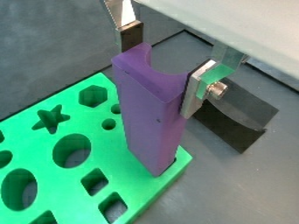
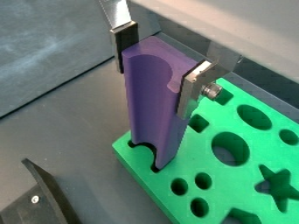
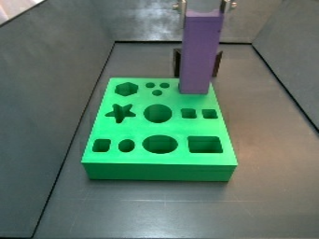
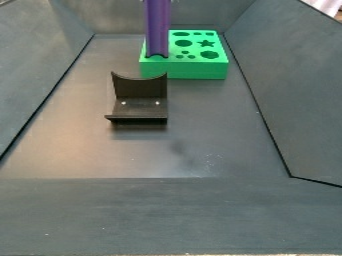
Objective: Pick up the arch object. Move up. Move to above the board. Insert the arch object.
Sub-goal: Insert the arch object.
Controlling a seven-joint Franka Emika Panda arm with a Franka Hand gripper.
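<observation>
The arch object [image 1: 152, 109] is a tall purple block standing upright, its lower end at a corner of the green board [image 1: 76, 122], where a curved notch shows at its foot in a wrist view [image 2: 149, 105]. My gripper [image 1: 165, 61] is over the block's upper end with one finger [image 1: 131, 35] on each side, the pads against it. It looks the same in the other wrist view, where the gripper [image 2: 159, 68] sits above the board [image 2: 233, 179]. Both side views show the block [image 3: 197, 51] [image 4: 158, 25] upright at the board's edge [image 3: 162, 168] [image 4: 214, 68].
The fixture [image 4: 138, 98], a dark L-shaped bracket, stands on the grey floor beside the board; it also shows in both wrist views [image 1: 239, 114] [image 2: 41, 197]. Sloping dark walls enclose the floor [image 4: 174, 150]. The board has star, hexagon, round and square holes.
</observation>
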